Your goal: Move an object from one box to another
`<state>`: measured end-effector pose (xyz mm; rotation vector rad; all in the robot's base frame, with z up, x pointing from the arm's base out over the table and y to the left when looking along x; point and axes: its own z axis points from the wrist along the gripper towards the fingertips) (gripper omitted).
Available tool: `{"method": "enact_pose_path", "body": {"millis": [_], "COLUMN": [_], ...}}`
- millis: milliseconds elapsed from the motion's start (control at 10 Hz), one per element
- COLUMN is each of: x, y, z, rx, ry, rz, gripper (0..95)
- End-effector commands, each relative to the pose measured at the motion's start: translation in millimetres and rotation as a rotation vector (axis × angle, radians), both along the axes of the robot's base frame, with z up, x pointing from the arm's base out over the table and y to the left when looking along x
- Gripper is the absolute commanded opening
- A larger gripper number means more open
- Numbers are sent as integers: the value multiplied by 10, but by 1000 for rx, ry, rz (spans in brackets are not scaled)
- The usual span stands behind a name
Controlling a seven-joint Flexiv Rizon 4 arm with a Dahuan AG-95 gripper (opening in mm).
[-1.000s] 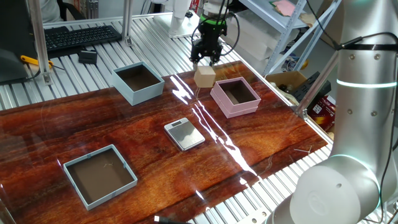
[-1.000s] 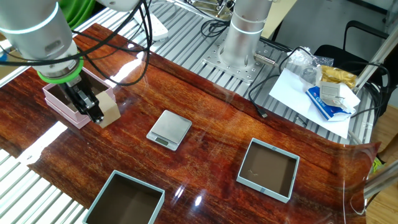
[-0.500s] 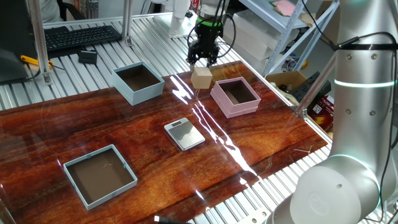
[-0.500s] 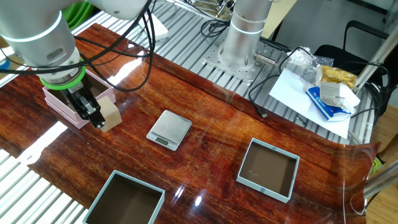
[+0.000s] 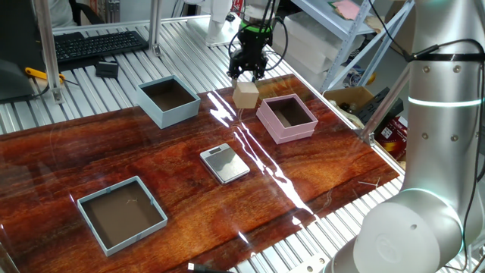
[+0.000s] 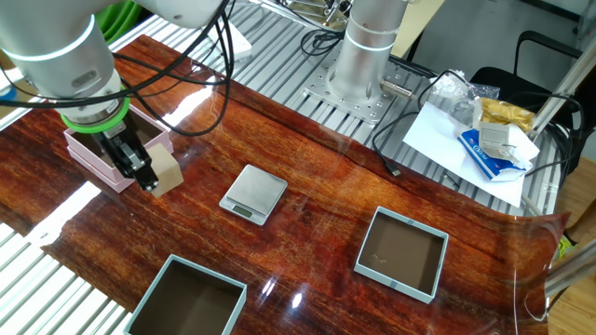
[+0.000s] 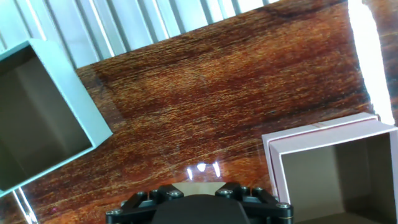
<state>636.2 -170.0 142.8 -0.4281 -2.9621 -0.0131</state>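
A glossy, reddish-brown wood-grain bench [image 5: 151, 163] carries several boxes. The robot's black two-finger pincer [image 5: 248, 73] points straight down, its fingers closed against the sides of a small, light tan, wooden-looking cube [image 5: 246, 94], which it grips from above. The cube hangs in that grip outside the small square pink box with low walls and a dark inside [image 5: 286, 117], just beside its wall; whether the cube's underside touches the bench is hard to tell.

In the other fixed view the cube [image 6: 166, 170] sits at the pink box's [image 6: 89, 156] corner, under the pincer [image 6: 138, 173]. The hand view shows only a pale sliver of the cube [image 7: 200, 188] between the finger mounts.

A square light blue box with tall walls and a dark brown inside [image 5: 168, 100] stands well apart. A flat, silver, square scale [image 5: 224, 163] lies between the boxes. A wider, shallower grey-blue tray [image 5: 121, 213] sits near the bench's front edge.
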Motion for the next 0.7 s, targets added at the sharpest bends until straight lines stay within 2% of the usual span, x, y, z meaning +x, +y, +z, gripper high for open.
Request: {"method": "enact_pose_path", "body": {"millis": [100,300,400,600,700], "x": [-1,-1,-1,-1,-1], "y": [2,2,2,2,2], "z": [-3,-3,-3,-3,-3], "rx": [0,9,13,10,-4], "ry": [-11,-23,-39,-55,-54], "rz": [37,58,82,132,165], "gripper": [0,0,0,0,0]}}
